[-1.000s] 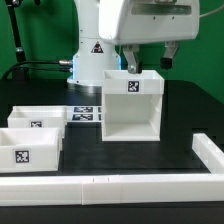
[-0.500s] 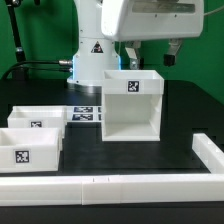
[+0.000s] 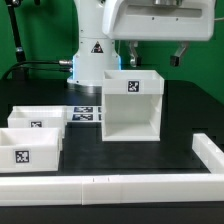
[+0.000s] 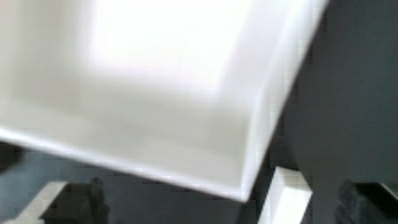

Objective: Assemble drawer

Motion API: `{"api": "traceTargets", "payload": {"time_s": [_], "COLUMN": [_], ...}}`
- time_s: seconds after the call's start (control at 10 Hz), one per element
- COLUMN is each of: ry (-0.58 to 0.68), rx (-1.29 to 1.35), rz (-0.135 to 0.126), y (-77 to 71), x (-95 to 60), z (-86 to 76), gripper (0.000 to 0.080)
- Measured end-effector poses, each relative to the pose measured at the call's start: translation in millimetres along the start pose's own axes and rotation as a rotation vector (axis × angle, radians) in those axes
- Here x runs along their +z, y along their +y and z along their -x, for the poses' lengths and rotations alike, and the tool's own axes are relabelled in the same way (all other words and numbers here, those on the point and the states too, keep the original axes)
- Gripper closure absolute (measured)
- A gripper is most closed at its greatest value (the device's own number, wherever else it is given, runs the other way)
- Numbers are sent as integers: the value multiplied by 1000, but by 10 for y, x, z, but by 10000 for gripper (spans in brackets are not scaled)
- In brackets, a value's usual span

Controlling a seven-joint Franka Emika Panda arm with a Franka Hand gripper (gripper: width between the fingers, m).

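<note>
A row of low white border blocks runs along the nearest edge of the black table, at 6 o'clock in the exterior view, and a side block turns away from it at 4 o'clock. Just behind the row, at 8 o'clock, sits the near tray, open side up, with a square tag on its front wall. The far tray stands close behind it at 9 o'clock, also tagged. The marker board lies flat between the trays and the casing. The casing stands upright at the picture's centre, open face toward the camera, with a tag on its upper front edge. Above it, at 12 to 1 o'clock, hangs the gripper, jaws spread wide and holding nothing. One finger is over the casing's top, the other past its 3 o'clock wall. In the wrist view a blurred white casing surface fills most of the frame, with the fingers wide apart beside it. Farthest back, at 11 o'clock, is the robot base
</note>
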State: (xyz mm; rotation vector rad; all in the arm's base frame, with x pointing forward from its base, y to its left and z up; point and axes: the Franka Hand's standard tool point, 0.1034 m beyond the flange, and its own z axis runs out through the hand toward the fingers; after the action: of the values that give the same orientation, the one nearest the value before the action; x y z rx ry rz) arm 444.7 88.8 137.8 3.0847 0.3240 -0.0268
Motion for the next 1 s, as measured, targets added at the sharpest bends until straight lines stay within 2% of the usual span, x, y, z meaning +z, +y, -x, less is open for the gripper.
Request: {"api": "traceTargets", "payload": {"time_s": [0.4,0.7,0.9,1.0], "ry": [-34,-60,-49,-51], "rx": [40,97,100,97], "rz": [-34,-66,-67,-69], "y": [-115,-134,-149,-171], "x": [160,264,359,413], "z": [162,239,256,261], "gripper": [150,150,150,259]}}
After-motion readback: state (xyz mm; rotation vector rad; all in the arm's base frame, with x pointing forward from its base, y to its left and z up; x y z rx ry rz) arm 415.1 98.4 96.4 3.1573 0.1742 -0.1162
